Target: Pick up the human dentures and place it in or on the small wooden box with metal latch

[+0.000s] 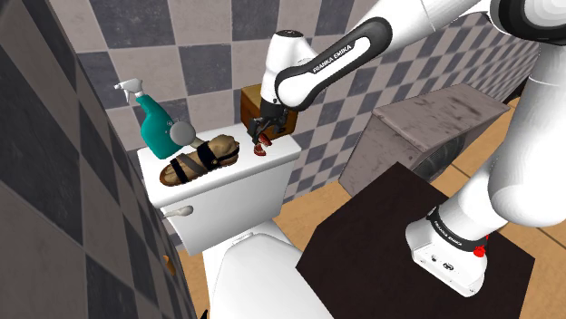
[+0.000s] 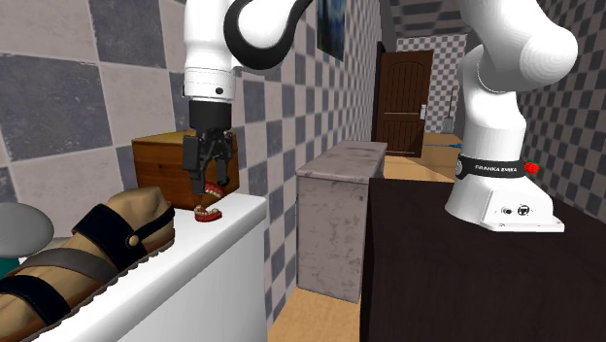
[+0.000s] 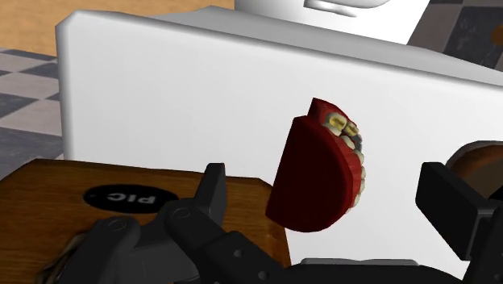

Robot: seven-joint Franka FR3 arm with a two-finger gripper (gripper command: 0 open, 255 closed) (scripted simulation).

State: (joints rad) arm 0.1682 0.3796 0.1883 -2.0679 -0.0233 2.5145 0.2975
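Note:
The dentures (image 2: 209, 212), dark red gums with yellowish teeth, lie on the white toilet tank lid (image 2: 185, 257) near its end by the wooden box (image 2: 158, 160). My gripper (image 2: 210, 185) hangs straight down over them, open, its fingers apart on either side of the dentures (image 3: 318, 173) without touching them. In the shoulder view the dentures (image 1: 262, 145) sit just under the gripper (image 1: 267, 130), in front of the brown box (image 1: 249, 101). In the wrist view the box's front (image 3: 56, 190) carries a black oval label and lies right beside the left finger (image 3: 211, 190).
A brown strapped sandal (image 1: 200, 160) lies along the middle of the lid, with a teal spray bottle (image 1: 156, 122) behind it. Checkered tile walls close in behind. A grey cabinet (image 1: 426, 127) and my dark stand (image 1: 381, 236) are to the shoulder view's right; the toilet bowl (image 1: 254, 281) is below.

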